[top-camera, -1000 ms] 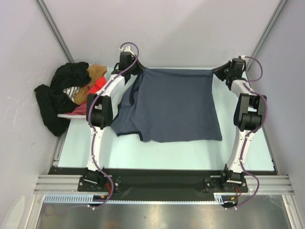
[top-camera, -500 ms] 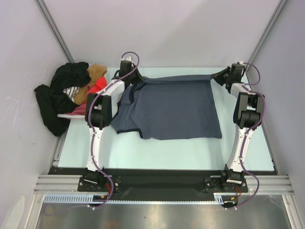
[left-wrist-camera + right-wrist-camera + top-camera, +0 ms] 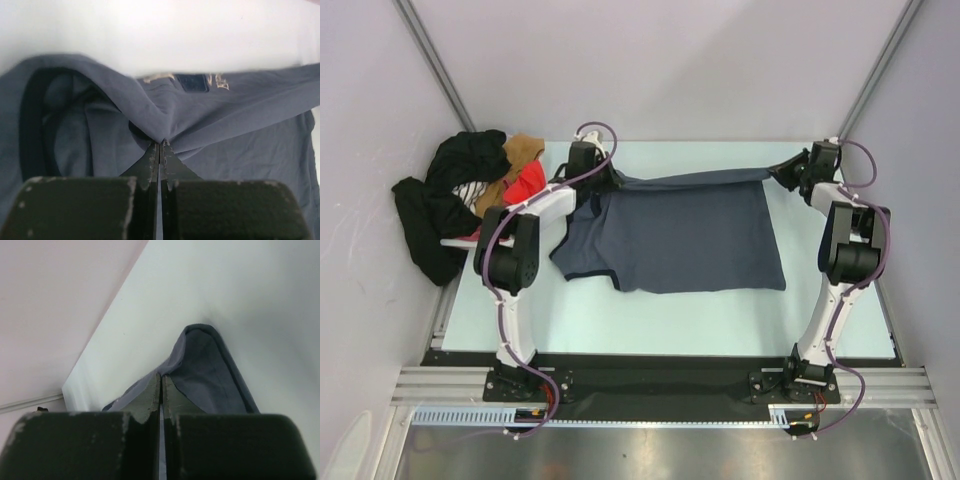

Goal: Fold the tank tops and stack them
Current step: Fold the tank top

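The blue-grey tank top (image 3: pixel 690 235) lies spread on the tabletop (image 3: pixel 620 312), near hem flat, far edge lifted. The left pincer (image 3: pixel 160 146) and right pincer (image 3: pixel 161 376) are each clamped tight on a far corner. The cloth looks light and limp, sagging between grips; corner holds should keep it spread.

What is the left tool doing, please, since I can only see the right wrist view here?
Observer: The left tool is shut on a pinch of the blue-grey tank top near its armhole.
Operator: Thank you; is the far edge lifted?
Observer: It appears so; in the top view it stretches from the left tool to the right tool.
Operator: Is anything else nearby?
Observer: A heap of black, tan and orange-red clothes sits at the table's left edge.
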Motion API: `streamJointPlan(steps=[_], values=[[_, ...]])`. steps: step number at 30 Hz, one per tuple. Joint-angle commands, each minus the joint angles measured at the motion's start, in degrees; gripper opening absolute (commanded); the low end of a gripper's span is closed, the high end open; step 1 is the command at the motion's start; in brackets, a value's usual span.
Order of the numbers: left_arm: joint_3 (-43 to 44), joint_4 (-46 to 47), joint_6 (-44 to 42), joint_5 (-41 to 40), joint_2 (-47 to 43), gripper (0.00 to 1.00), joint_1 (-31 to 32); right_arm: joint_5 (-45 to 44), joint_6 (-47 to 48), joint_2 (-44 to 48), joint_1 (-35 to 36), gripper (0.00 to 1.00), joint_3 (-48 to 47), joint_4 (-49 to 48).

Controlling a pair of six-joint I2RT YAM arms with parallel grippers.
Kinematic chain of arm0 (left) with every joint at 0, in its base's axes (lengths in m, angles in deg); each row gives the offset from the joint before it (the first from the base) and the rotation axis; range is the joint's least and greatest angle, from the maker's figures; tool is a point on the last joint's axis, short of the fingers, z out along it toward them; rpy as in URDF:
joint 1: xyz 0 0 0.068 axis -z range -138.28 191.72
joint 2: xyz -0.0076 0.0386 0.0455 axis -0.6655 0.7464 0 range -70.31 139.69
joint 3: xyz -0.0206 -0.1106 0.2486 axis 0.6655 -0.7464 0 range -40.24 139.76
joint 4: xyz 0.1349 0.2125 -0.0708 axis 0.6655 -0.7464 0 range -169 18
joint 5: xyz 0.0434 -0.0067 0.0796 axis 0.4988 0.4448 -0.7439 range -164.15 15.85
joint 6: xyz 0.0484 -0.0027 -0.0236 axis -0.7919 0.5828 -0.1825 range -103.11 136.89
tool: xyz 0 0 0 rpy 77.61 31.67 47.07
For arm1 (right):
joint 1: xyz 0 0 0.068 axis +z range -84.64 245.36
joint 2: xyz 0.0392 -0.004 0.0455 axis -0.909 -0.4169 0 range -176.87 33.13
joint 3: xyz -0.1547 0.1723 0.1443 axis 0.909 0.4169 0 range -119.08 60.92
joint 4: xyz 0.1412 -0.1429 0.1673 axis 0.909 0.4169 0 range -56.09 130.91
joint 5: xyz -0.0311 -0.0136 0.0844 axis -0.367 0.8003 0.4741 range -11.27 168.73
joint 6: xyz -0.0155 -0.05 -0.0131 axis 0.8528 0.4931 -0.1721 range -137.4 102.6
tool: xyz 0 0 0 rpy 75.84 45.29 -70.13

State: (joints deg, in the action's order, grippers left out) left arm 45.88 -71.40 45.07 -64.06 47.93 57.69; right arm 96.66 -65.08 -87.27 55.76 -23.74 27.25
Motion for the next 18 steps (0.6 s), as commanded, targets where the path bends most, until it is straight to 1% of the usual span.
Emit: streamJointPlan(steps=[1, 6, 12, 18], values=[[-5.0, 3.0, -1.03, -2.08, -4.85, 0.0, 0.91, -2.72, 1.36, 4.38, -0.85, 0.0, 2.57, 2.87], [-10.52, 3.44, 0.64, -3.4, -6.35, 0.0, 1.96, -3.69, 2.33, 6.05, -0.85, 0.0, 6.26, 6.3], [-17.47, 6.25, 1.87, -5.25, -9.86, 0.0, 2.93, -5.89, 3.47, 8.6, -0.85, 0.0, 11.7, 6.39], [-21.52, 7.83, 2.66, -6.48, -11.71, 0.0, 3.46, -7.21, 3.56, 10.71, -0.85, 0.0, 15.22, 6.3]])
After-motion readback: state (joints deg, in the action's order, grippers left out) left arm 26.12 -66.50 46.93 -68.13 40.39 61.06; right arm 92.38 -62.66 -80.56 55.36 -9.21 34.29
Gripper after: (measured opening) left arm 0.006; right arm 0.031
